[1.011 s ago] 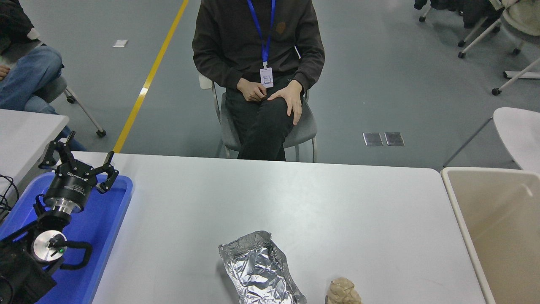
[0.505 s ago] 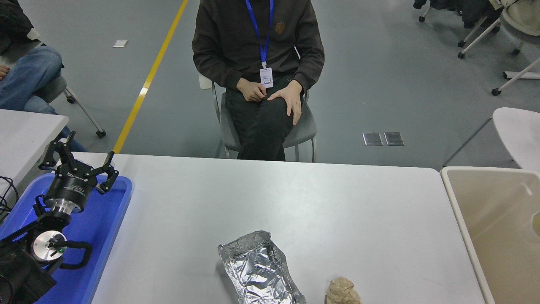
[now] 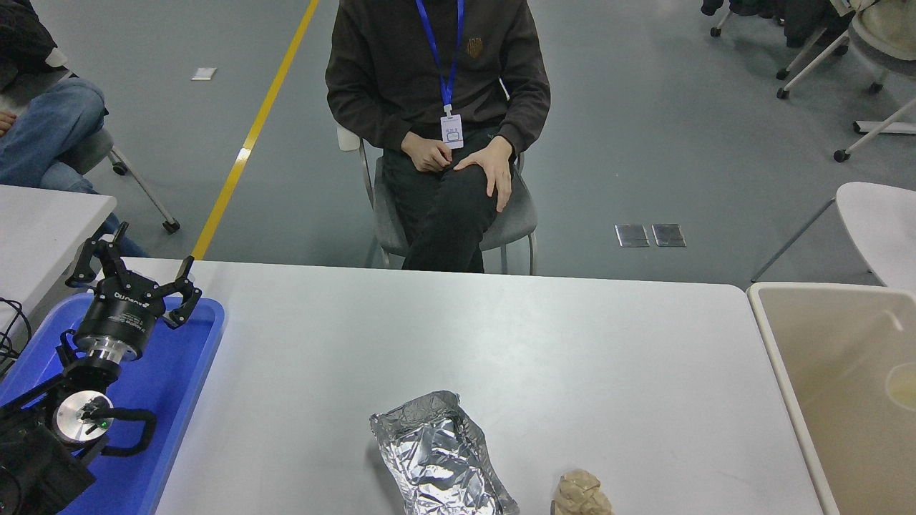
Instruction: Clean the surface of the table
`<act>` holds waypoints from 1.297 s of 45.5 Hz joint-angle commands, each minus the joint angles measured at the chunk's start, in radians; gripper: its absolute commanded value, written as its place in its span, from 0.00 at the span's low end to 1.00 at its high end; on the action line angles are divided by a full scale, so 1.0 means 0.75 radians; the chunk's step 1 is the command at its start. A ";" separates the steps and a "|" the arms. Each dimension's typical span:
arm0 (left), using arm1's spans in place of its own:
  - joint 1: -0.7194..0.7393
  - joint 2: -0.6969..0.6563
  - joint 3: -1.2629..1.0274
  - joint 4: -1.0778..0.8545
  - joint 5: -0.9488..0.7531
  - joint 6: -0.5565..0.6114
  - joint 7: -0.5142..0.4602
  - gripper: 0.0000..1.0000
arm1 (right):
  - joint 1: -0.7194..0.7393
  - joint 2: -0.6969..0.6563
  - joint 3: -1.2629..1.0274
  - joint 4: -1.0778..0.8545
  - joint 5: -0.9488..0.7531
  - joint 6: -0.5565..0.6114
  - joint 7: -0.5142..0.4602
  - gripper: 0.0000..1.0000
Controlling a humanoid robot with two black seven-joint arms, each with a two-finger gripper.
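you'll notice little has moved on the surface (image 3: 501,343) itself over the last second; the one change is inside the beige bin (image 3: 787,372) at the right edge, where a pale round object (image 3: 903,385) now shows near the picture's edge where none lay before. i'd read that as one piece of rubbish just dropped in, so the clearing is under way but not finished.

your left hand (image 3: 134,266) sits parked over the blue tray (image 3: 193,372) at the near-left corner, fingers spread wide, gripping nothing. the right hand is out of view, so you can't tell its state.

the surface fills the lower half of the view: wide, smooth, grey-white, with rounded far corners, and mostly bare. two things remain near its front edge: a crumpled foil bag (image 3: 440,458) about midway along, and a wadded brown paper ball (image 3: 581,493) just right of it, apart from it. both probably still need binning.

a person (image 3: 436,107) sits beyond the far edge, hands on lap.
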 commanded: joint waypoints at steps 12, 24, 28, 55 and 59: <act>0.000 0.000 0.000 0.000 0.000 0.000 0.000 1.00 | -0.007 0.018 -0.079 -0.019 0.093 0.001 -0.030 0.78; 0.000 0.000 0.002 0.000 0.000 0.000 0.000 1.00 | -0.029 0.008 -0.059 -0.021 0.112 -0.001 -0.026 0.79; 0.002 0.000 0.002 0.000 0.000 0.002 0.000 1.00 | -0.038 0.001 -0.061 -0.021 0.181 -0.001 -0.022 0.80; 0.000 0.000 0.000 0.002 0.000 0.002 -0.002 1.00 | 0.046 -0.066 0.152 -0.003 0.760 0.020 -0.030 0.92; 0.000 0.000 0.000 0.000 0.000 0.002 -0.002 1.00 | 0.057 -0.068 0.307 0.001 0.764 0.036 -0.034 0.96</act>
